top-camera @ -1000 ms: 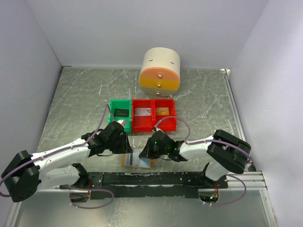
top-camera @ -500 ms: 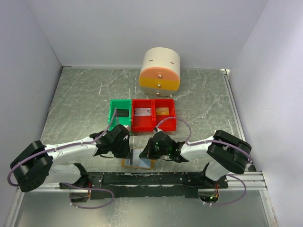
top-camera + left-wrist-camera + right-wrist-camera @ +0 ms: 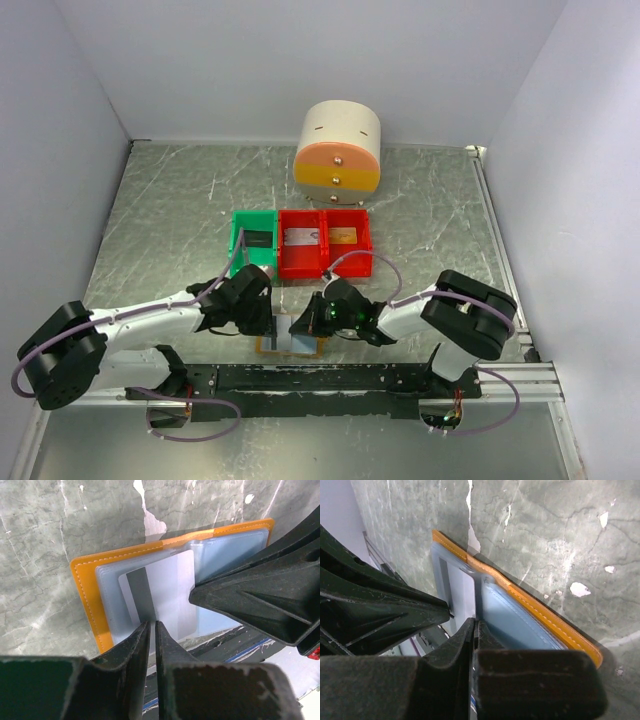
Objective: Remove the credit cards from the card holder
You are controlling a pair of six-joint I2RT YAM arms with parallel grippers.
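The card holder lies open at the table's near edge, orange rim around pale blue pockets. A grey credit card with a dark stripe sits in its left pocket, also visible in the right wrist view. My left gripper is at that card's near edge, jaws closed to a thin slit with the card's edge between them. My right gripper is shut, its tips pressing on the holder by the middle fold. From above, the left gripper and the right gripper meet over the holder.
Behind the holder stand a green bin with a dark card and two red bins, one with a grey card and one with a gold-orange card. A round cream and orange drawer unit stands at the back. The black base rail runs just in front.
My left gripper has come down from just above the holder and narrowed its jaws onto the grey card. The right gripper has shifted slightly left on the holder.
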